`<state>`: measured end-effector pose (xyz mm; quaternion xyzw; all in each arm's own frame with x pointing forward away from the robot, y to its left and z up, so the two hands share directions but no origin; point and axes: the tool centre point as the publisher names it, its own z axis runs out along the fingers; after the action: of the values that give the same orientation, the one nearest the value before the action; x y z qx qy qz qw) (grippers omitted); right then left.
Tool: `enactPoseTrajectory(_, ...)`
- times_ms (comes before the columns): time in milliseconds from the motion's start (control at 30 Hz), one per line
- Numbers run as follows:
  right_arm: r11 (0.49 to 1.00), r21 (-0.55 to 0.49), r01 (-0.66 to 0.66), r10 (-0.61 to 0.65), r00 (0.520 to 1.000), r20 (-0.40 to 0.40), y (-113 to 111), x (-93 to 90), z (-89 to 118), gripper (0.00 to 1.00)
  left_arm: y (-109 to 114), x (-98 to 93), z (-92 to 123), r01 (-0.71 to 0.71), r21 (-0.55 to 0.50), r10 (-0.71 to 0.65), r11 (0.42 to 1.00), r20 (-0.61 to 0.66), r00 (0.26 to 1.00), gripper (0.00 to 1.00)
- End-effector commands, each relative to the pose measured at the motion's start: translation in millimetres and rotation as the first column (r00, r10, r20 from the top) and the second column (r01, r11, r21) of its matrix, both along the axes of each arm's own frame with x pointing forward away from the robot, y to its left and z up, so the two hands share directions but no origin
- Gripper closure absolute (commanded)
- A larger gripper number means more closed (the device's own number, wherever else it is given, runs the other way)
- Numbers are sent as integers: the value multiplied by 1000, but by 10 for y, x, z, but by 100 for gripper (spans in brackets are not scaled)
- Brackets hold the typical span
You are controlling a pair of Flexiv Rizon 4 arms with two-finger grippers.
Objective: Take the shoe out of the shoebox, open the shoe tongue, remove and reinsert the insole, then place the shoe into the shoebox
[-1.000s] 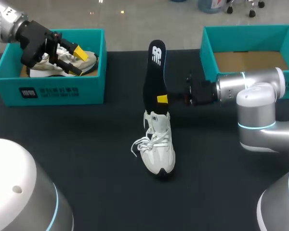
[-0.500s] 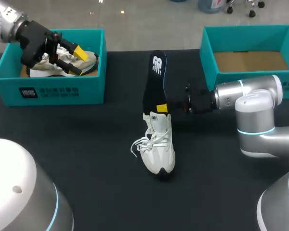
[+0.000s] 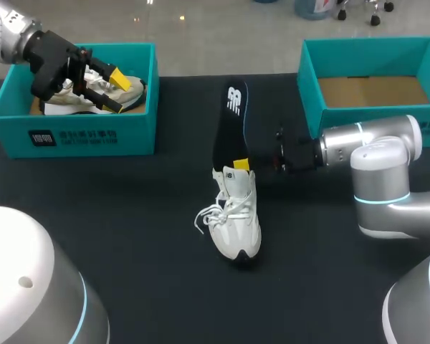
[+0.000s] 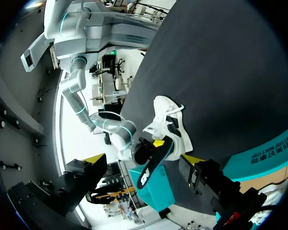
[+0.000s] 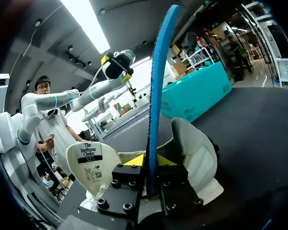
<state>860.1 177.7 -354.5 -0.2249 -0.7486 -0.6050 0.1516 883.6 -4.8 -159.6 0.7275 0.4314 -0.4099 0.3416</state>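
Starting nearest: white shoe [image 3: 233, 215] mid-bench [image 3: 129, 236], upright on its sole, toe toward the robot, heel away, laces loose. Tongue [image 5: 93, 163] folded forward off the opening, label side up in the right wrist view.

Just behind the heel: right claw [image 3: 238, 163] clamped on black insole [image 3: 229, 122], one yellow tip on each face, grip low on the insole. Right wrist view confirms: insole edge-on between the two fingers, blue rim showing, rising straight up ahead of the claw. Lower end of insole at the heel opening; can't tell whether inside the shoe or just above it. Upper end leaning away toward the far bench edge, logo face visible from the head view. Right arm [image 3: 358, 143] in from the right, low and level over the bench, in front of right shoebox [image 3: 312, 79].

Farther back: right shoebox teal, brown floor showing. Left shoebox [image 3: 93, 132] teal, far left corner, holding a second shoe [image 3: 79, 104], pale with dark trim.

Left claw [image 3: 115, 89] over that second shoe inside the left shoebox, fingers spread wide, gripping nothing. Contact with the shoe: can't tell.
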Motion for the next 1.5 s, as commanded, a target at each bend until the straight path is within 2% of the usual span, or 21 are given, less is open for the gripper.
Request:
enactPoseTrajectory(33,1000,-13,8,-8,1000,16,10,-39,103,60,6,0,4,1,3,-1,1000,1,1000,0)
enactPoseTrajectory(333,1000,-29,-8,9,999,42,32,67,288,59,6,0,4,1,3,-1,1000,1,1000,0)
enactPoseTrajectory(500,999,-40,-36,36,999,7,74,157,341,66,6,0,4,1,3,-1,1000,1,1000,0)
enactPoseTrajectory(533,998,-53,-42,42,999,-11,84,177,330,77,6,0,4,1,3,-1,1000,1,1000,0)
enactPoseTrajectory(567,998,-51,-48,48,999,-15,88,185,321,93,6,0,4,1,3,-1,1000,1,1000,0)
enactPoseTrajectory(600,997,-54,-55,54,998,-21,91,188,316,100,6,0,4,1,3,-1,1000,1,1000,0)
enactPoseTrajectory(867,993,-87,-79,74,995,-68,84,138,184,100,6,0,4,1,3,-1,1000,1,1000,0)
enactPoseTrajectory(1067,989,-123,-82,70,992,-104,62,14,30,100,6,0,4,1,3,-1,1000,1,1000,0)
enactPoseTrajectory(1400,989,-127,-72,51,986,-157,45,-196,-81,100,6,0,4,1,3,-1,1000,1,1000,0)
enactPoseTrajectory(1433,990,-125,-64,44,987,-154,39,-184,-66,91,6,0,4,1,3,-1,1000,1,1000,0)
enactPoseTrajectory(1467,991,-120,-56,39,989,-143,40,-165,-33,75,6,0,4,1,3,-1,1000,1,1000,0)
enactPoseTrajectory(1500,992,-119,-49,34,991,-130,45,-143,9,67,6,0,4,1,3,-1,1000,1,1000,0)
